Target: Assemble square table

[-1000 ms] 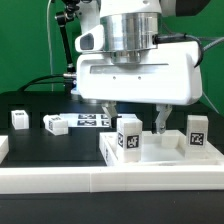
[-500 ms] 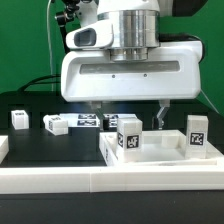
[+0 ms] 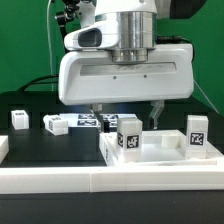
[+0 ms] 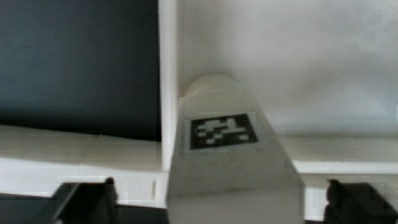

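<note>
Foremost, the large white plastic square slab with a raised rim (image 3: 160, 152) lies flat on the black table (image 3: 40, 148), towards the exterior view's right. It carries two small white block legs. One upright leg with a black-and-white tag (image 3: 128, 138) stands at the slab's near corner on the exterior view's left. A second tagged upright leg (image 3: 197, 131) stands at the corner on that view's right.

The white two-finger gripper (image 3: 128, 113) hangs directly above the first leg. Its jaws are spread wide, one finger on each side, and grasp nothing. In the wrist view the dark fingers (image 4: 86, 200) flank this leg (image 4: 222, 135) with a clear gap on both sides, over the pale slab (image 4: 302, 60).

Two further loose white block legs (image 3: 19, 119) (image 3: 55, 124) rest on the table, well apart from the slab. The marker board (image 3: 93, 121) lies between them and the slab. A long low white border wall (image 3: 90, 182) runs along the front, and the gripper's broad body hides what lies behind it.
</note>
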Robot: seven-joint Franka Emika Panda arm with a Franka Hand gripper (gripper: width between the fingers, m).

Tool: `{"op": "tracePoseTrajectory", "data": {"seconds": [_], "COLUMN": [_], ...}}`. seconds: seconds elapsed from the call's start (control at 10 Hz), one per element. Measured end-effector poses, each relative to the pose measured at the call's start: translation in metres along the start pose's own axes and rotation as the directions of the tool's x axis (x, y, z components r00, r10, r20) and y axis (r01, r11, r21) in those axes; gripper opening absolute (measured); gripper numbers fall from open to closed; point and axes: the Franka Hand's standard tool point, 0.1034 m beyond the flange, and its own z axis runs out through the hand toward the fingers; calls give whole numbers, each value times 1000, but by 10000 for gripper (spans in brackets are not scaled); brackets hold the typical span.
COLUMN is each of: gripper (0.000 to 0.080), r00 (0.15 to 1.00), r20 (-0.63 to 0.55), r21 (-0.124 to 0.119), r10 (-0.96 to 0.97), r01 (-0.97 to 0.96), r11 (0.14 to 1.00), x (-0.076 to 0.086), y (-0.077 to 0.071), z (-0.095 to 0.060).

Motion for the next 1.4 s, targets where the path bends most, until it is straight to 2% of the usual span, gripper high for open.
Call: {"op": "tracePoseTrajectory", "data": {"seconds": [0.2, 0.4, 0.7, 1.4], "gripper": [285, 289, 289, 311], "r00": [999, 997, 928, 690], "r20": [0, -1, -6, -22], "r21": [0, 3, 6, -42], "r10": [33, 81, 372, 723], "r01": [-33, -81, -372, -723], "r11": [999, 997, 928, 689], "x": [0, 0, 0, -9], "y": [0, 0, 1, 8], "z": [0, 0, 0, -1]}}
